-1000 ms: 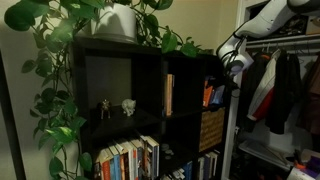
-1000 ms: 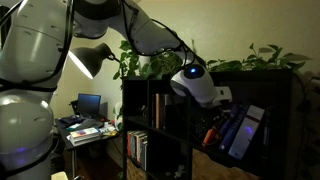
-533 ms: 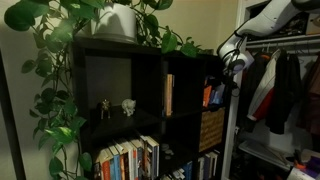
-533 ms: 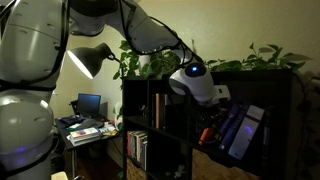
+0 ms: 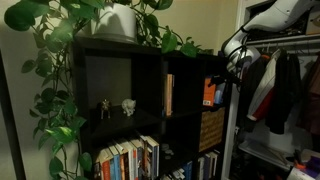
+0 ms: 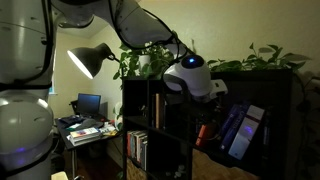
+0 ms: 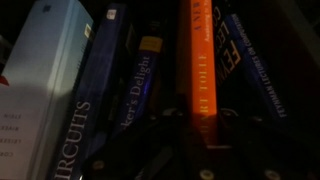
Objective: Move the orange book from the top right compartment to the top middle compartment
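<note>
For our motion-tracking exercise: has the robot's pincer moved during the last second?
Yes. In an exterior view the pincer has shifted slightly up, judged against the black shelf, which stays fixed.

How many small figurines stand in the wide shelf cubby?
2: a dark figurine on the left, a pale figurine beside it on its right; shadow may hide others.

The orange book is shown bright orange with darker lettering; the neighbouring books are coloured dark blue, the shelf black.
</note>
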